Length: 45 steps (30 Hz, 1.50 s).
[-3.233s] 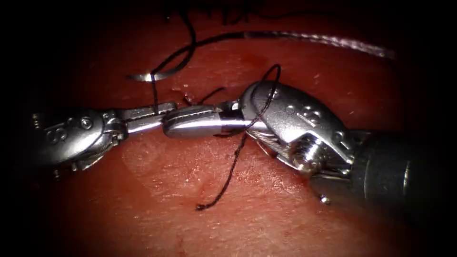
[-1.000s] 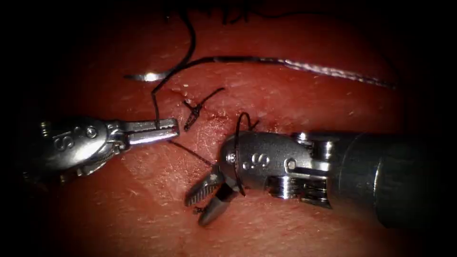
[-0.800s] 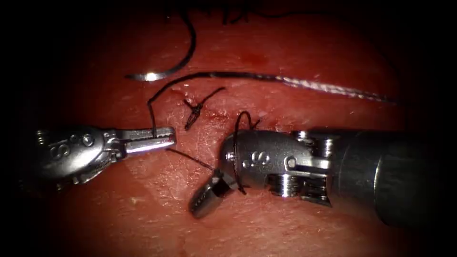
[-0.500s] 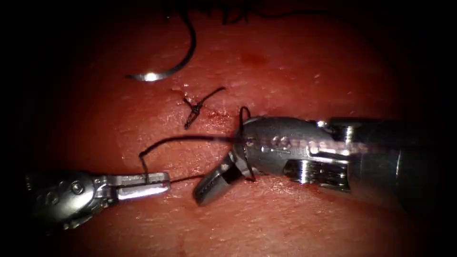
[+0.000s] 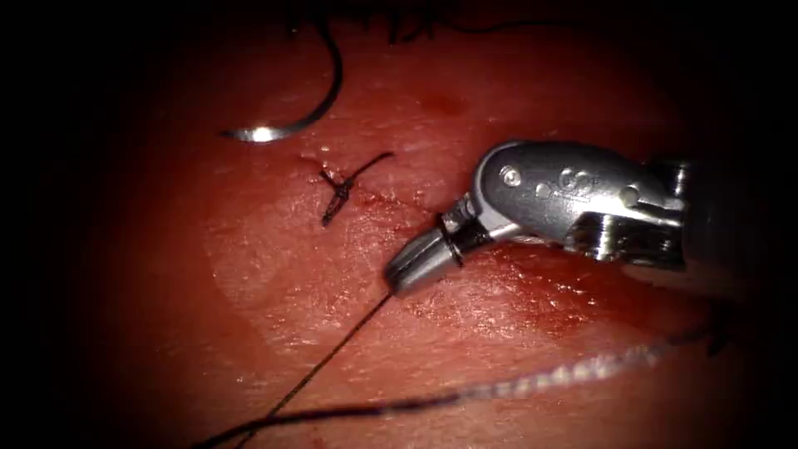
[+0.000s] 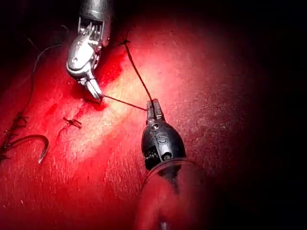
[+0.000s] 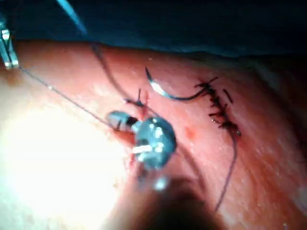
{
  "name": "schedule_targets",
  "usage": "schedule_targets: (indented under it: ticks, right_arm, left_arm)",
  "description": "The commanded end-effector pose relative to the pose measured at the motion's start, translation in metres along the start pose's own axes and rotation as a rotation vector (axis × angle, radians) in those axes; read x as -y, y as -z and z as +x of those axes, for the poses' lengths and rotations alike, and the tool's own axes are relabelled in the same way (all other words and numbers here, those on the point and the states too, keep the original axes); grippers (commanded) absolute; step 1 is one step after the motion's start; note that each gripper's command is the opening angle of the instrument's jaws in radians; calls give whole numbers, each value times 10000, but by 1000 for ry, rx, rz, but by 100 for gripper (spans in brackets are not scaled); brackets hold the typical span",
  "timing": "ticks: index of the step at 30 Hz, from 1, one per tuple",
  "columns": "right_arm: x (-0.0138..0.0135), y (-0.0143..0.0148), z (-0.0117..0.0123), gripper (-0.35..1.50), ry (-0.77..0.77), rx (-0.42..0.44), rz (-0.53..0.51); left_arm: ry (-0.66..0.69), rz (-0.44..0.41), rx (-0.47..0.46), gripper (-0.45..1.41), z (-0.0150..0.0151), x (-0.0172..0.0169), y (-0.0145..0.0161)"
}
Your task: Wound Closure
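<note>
My right tool lies on the tissue, shut on the short end of the black thread. From those tips the thread runs taut down and to the left. A dark loop of thread sits around the base of the right jaws. In the left wrist view my left tool is shut on the same thread, stretched straight to the right tool. The curved needle lies free on the tissue, held by neither tool and not in it.
A tied stitch with short cut ends sits left of the right tool. A second strand of thread crosses the near tissue. Red fluid pools under the right tool. The right wrist view shows a row of earlier stitches.
The right tool shut on the short thread end and moved up and right. The left tool pulled its thread down and left, out of the endoscope view. The strand between them went taut.
</note>
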Motion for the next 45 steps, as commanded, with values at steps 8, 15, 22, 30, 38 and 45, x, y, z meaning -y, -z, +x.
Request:
schedule_targets:
  ticks: [8,15,22,30,38,45]
  right_arm:
    - [-9,16,-14,-35,0,5,-32]
    - [-20,37,-31,-35,2,18,-72]
    - [-21,31,-54,-35,19,34,-68]
    - [-22,37,-56,-35,18,36,-83]
    - [-39,58,-60,-35,7,50,-161]
    - [-41,57,-66,-35,-6,61,-185]
  left_arm:
    - [15,-24,5,-45,20,-22,26]
    - [15,-17,8,-45,20,-22,40]
    - [15,-10,12,-45,20,-22,43]
    - [15,-9,17,-45,23,-35,56]
    - [11,-2,17,-45,25,-64,57]
    - [5,-3,16,-45,23,-79,62]
